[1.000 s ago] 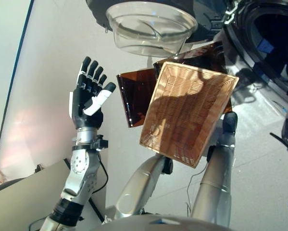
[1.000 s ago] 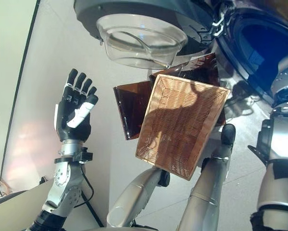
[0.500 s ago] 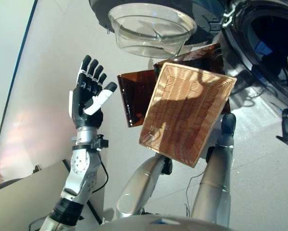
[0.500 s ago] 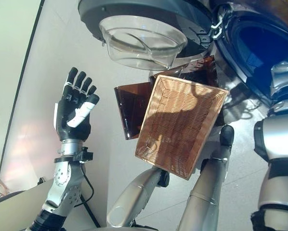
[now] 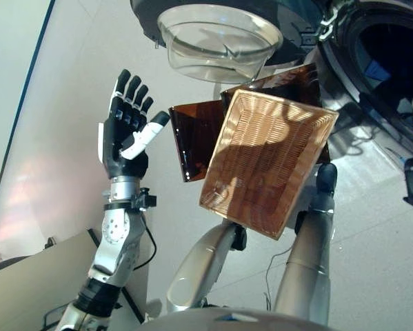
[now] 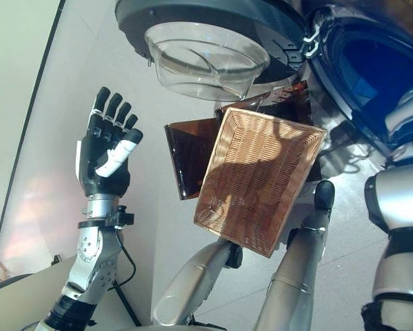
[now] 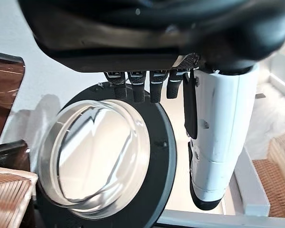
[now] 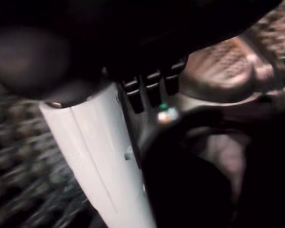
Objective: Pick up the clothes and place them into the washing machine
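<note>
Basket: your rectangular woven wicker basket [image 5: 268, 162] looks empty.
Clothes: you can see none; likely already inside the dark washing machine drum [image 6: 371, 65].
Left hand [image 5: 127, 131]: raised, fingers spread, holding nothing.
Right hand: fingers spread.
Door: round glass washer door [image 5: 216, 38] stands open.
Writing: none readable.

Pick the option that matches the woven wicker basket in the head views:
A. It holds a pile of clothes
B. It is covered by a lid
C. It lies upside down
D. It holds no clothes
D: the woven wicker basket shows only its bare woven bottom and walls, with its open side facing the camera and no clothes in it.
</note>
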